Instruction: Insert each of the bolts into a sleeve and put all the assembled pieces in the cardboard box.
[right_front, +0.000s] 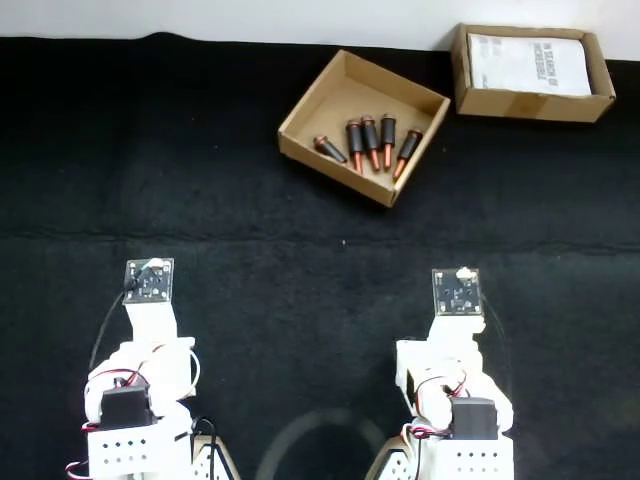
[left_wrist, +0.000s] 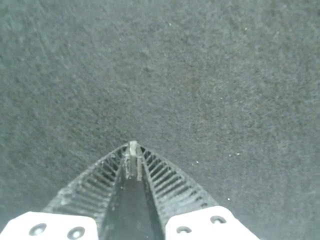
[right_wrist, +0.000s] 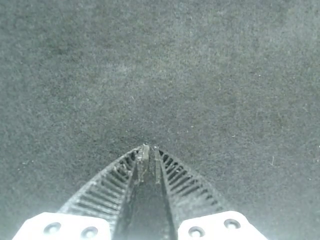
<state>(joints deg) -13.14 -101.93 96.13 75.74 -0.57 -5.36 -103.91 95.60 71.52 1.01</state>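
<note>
Several assembled pieces (right_front: 371, 143), copper bolts in dark sleeves, lie side by side inside the open cardboard box (right_front: 310, 102) at the back middle of the table. Both arms are folded back near the table's front edge, far from the box. My left gripper (left_wrist: 133, 147) is shut with nothing in it, hovering over bare black cloth. My right gripper (right_wrist: 148, 148) is likewise shut and empty above the cloth. In the high view the left arm (right_front: 148, 330) stands at the front left and the right arm (right_front: 456, 340) at the front right.
A second, shallower cardboard box (right_front: 466, 62) holding a printed sheet (right_front: 527, 63) stands at the back right, next to the first box. Black cloth (right_front: 200, 180) covers the whole table.
</note>
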